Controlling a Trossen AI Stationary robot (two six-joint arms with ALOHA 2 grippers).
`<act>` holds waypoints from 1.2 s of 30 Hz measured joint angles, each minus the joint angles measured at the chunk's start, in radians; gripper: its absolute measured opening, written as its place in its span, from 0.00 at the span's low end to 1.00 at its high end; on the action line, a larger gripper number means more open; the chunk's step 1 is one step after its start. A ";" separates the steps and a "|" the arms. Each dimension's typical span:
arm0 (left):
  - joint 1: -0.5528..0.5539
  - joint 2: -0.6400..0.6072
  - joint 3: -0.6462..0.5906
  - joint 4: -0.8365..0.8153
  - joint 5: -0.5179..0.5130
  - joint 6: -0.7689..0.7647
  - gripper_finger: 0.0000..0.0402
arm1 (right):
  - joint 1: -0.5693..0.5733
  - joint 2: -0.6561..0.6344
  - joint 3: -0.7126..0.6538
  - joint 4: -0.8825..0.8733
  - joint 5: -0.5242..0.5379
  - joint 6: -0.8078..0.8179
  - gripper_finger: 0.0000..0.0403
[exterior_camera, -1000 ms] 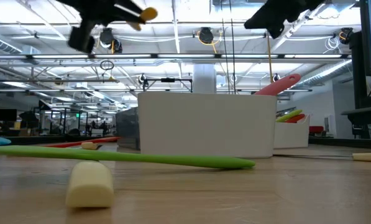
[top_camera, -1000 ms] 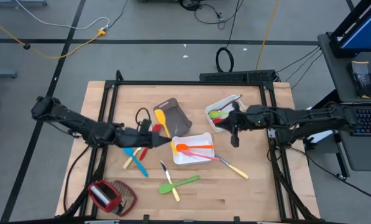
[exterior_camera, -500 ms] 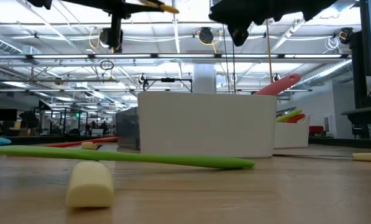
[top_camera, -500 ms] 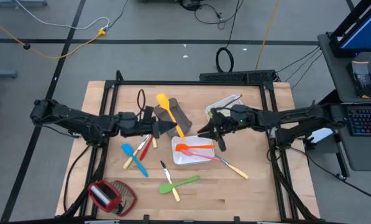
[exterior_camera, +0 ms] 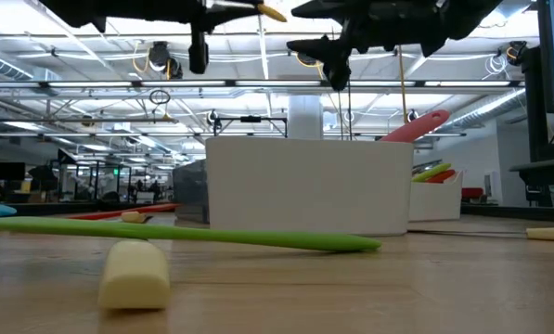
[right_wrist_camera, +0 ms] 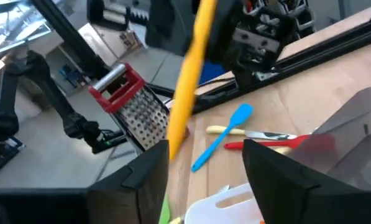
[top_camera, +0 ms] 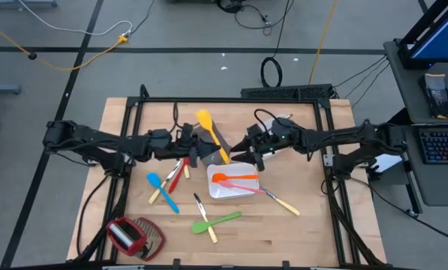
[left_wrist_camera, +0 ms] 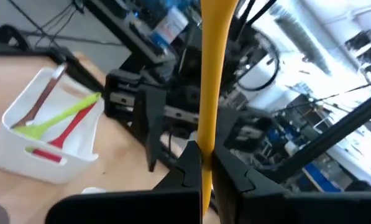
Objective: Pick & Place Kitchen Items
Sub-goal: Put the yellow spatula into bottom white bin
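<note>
Left gripper pinched the yellow spatula near one end; right gripper gaped beside it; I judged it light, stiff, best taken mid-handle.

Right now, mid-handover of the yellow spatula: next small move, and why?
Probably bring the open right fingers around the yellow spatula. The left gripper clamps its handle above the table, and the right fingers are open with the handle near one of them.
</note>
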State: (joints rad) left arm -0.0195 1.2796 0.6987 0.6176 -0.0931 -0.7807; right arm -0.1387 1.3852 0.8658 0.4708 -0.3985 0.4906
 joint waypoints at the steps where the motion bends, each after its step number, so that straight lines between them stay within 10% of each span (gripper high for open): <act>1: 0.004 0.014 0.000 0.007 0.008 -0.001 0.01 | 0.000 0.006 0.000 0.011 0.000 0.010 0.51; 36: 0.040 0.158 0.014 0.105 0.096 -0.113 0.01 | -0.012 0.103 0.001 0.099 -0.023 0.080 0.50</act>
State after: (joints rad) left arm 0.0204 1.4380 0.7128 0.7226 0.0030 -0.8938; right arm -0.1511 1.4877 0.8665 0.5701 -0.4215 0.5701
